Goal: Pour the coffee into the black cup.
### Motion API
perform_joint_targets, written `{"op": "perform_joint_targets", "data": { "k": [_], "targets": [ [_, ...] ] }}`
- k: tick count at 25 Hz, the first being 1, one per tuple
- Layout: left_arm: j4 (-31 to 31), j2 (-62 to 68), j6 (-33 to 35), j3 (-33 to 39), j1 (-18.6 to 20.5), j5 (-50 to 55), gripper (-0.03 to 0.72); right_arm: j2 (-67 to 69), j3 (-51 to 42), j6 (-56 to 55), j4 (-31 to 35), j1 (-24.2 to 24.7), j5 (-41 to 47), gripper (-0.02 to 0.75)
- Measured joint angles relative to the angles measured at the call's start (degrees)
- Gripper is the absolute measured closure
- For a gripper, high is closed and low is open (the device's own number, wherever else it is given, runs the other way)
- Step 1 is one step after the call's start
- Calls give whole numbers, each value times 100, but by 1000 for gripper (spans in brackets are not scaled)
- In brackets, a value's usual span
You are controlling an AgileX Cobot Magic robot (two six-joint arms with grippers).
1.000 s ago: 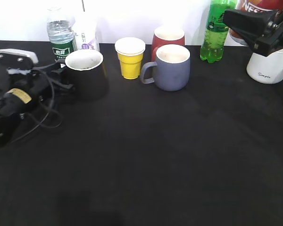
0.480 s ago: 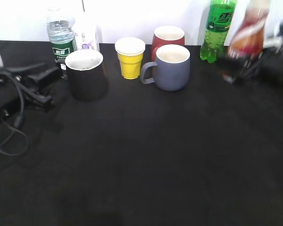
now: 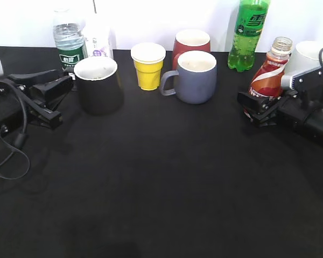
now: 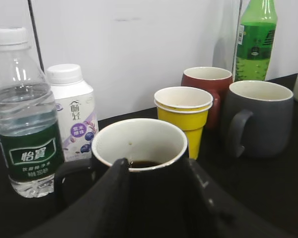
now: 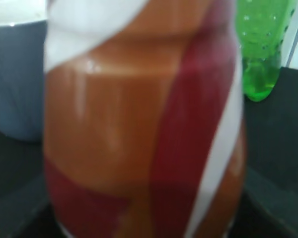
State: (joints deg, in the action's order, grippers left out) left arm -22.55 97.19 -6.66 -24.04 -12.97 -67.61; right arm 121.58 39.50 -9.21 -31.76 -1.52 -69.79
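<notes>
The black cup stands at the back left, white inside, with dark liquid at its bottom in the left wrist view. My left gripper is open just left of the cup and apart from it; in the left wrist view its fingers frame the cup. The coffee bottle, uncapped with a clear neck, stands upright on the table at the right. My right gripper is shut on the bottle's lower body. The bottle fills the right wrist view.
Along the back stand a water bottle, a small white milk bottle, a yellow paper cup, a dark red mug, a blue-grey mug, a green soda bottle and a white mug.
My right gripper brought the coffee bottle down from the upper right and it now stands upright on the table. My left gripper drew back to the left, away from the black cup.
</notes>
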Motion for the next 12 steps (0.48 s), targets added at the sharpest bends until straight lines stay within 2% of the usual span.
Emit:
{"op": "perform_joint_targets", "data": {
  "k": [2, 4, 5, 12],
  "targets": [
    [0, 0, 0, 0, 0, 4, 410, 15, 0, 5, 4, 0, -32, 198],
    [-1, 0, 0, 0, 0, 4, 410, 54, -50, -7, -2, 0, 135, 99],
    [-1, 0, 0, 0, 0, 4, 410, 54, -127, -14, 35, 0, 164, 74],
    [-6, 0, -37, 0, 0, 394, 410, -698, -1341, 313, 994, 0, 183, 64]
  ]
}}
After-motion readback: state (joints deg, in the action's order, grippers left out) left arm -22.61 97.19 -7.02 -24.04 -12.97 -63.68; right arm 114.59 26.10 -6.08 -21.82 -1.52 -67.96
